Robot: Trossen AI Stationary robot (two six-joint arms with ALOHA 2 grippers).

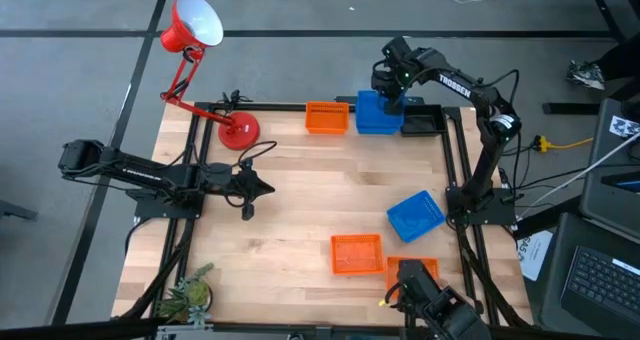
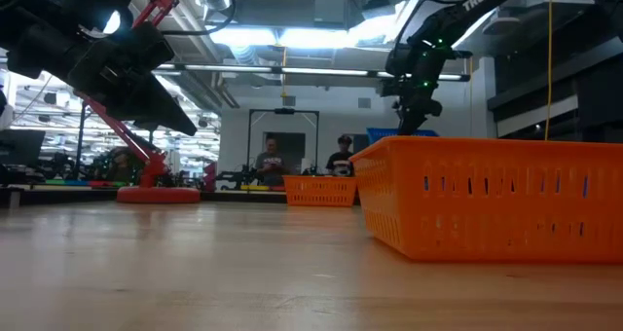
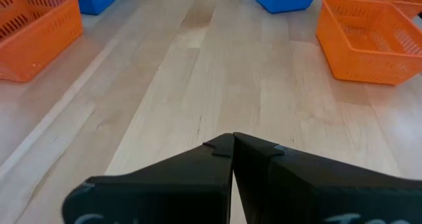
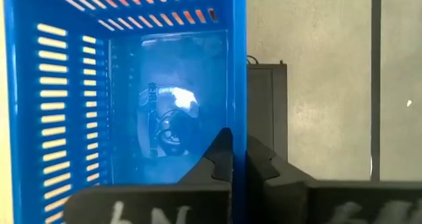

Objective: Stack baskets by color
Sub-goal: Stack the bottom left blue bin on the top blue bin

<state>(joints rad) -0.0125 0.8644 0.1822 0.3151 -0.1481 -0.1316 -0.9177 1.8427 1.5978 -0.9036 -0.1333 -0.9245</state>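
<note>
My right gripper (image 1: 388, 98) is at the table's far edge, shut on a blue basket (image 1: 378, 115) that sits between an orange basket (image 1: 327, 117) and a black basket (image 1: 422, 121). In the low view the blue basket (image 2: 397, 133) shows higher than the far orange basket (image 2: 319, 190). Another blue basket (image 1: 415, 215) lies bottom-down at the right. Two orange baskets (image 1: 356, 254) (image 1: 412, 270) lie near the front edge. My left gripper (image 1: 258, 190) hovers shut over the left side, holding nothing. My right gripper (image 4: 239, 151) holds the blue basket by one side wall (image 4: 237, 118). One finger (image 4: 223, 159) is inside the basket and the other (image 4: 262, 166) outside it. The fingers come steeply from above. The basket's open side faces the gripper, and it appears raised off the table.
A red desk lamp (image 1: 195, 25) has its base (image 1: 238, 130) on the far left of the table. A small plant (image 1: 190, 295) sits at the near left corner. Bare wood lies in the middle. People stand in the room beyond (image 2: 271, 161).
</note>
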